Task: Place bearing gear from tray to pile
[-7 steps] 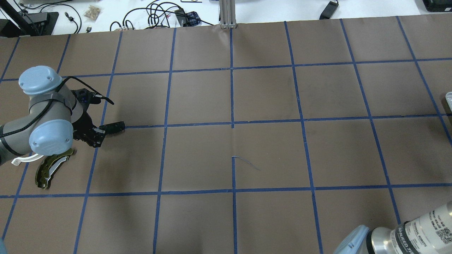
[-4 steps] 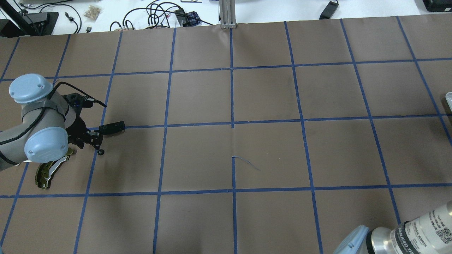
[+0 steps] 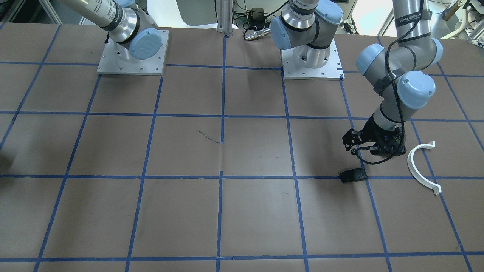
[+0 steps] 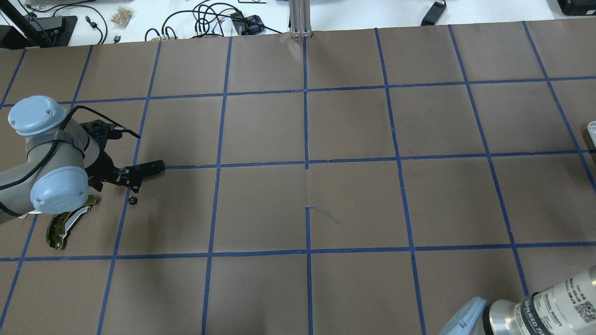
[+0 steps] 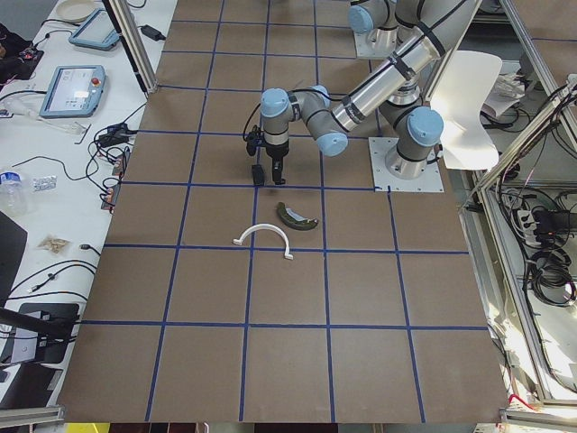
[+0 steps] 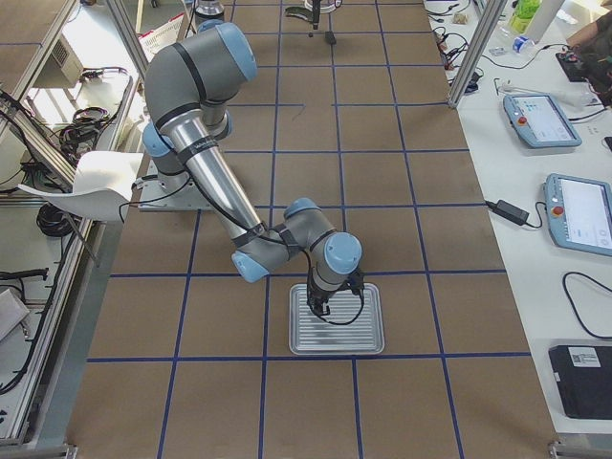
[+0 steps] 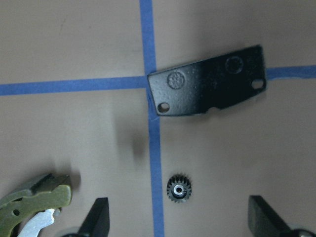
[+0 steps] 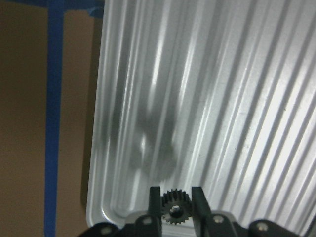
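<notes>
The left claw (image 7: 178, 213) hangs spread wide over the pile, gripping nothing. Right beneath it a small black gear (image 7: 178, 190) lies flat on the worktop (image 4: 354, 204), at the edge of a blue tape line. It sits just short of the black pad (image 7: 210, 81) without touching it, and the green shoe (image 7: 29, 202) is off to one side. The white half-ring (image 3: 421, 168) lies a little further out. From where I stand, that gear looks delivered.

At the other end of the worktop the right claw (image 8: 176, 197) is over the ribbed metal tray (image 8: 237, 98). It is clenched on a second gear (image 8: 173, 210), pinched across its teeth between the two fingers. A shadow shows on the tray floor beneath it, so I take it to be lifted clear, not resting. The part of the tray the wrist camera takes in shows no other parts.

So I'd say the step in hand is the pick-up of this second gear. The carry comes next, and the tray and pile are well apart, at opposite ends. The right arm will need a long reach across, or a hand-over to the left arm partway. Either way the grip on those teeth has to hold through the swing. The left arm would also do well to lift away from the pile, so nothing there gets knocked.
</notes>
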### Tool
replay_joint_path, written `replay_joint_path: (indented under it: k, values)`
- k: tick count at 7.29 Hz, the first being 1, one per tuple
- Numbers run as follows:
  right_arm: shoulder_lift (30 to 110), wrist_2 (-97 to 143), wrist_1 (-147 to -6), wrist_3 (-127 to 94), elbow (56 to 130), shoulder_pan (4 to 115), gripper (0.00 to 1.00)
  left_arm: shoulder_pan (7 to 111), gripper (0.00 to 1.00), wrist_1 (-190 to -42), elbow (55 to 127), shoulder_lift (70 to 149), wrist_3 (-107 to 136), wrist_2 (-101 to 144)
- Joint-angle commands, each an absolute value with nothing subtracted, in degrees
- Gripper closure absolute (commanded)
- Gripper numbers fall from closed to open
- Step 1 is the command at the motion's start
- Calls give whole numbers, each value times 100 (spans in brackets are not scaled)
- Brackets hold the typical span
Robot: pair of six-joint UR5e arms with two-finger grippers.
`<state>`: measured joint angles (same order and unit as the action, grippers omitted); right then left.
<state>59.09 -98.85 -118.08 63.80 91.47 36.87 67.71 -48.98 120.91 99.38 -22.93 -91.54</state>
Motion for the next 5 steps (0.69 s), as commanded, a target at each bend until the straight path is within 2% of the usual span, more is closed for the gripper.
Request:
replay_joint_path:
  k: [1, 3, 5]
  values:
    - [6290, -9766, -11481, 6242, 9166, 3822, 100, 7379, 0, -5166, 11884, 9870, -1351, -9044]
    - [6765, -9352, -10821, 5759, 9167, 4348, 100, 8109, 0, -5857, 11263, 9905, -294, -9035]
    - [7292, -9168, -9823, 4394, 9193, 5304, 100, 8864, 0, -7409, 10070, 9775, 647, -8922]
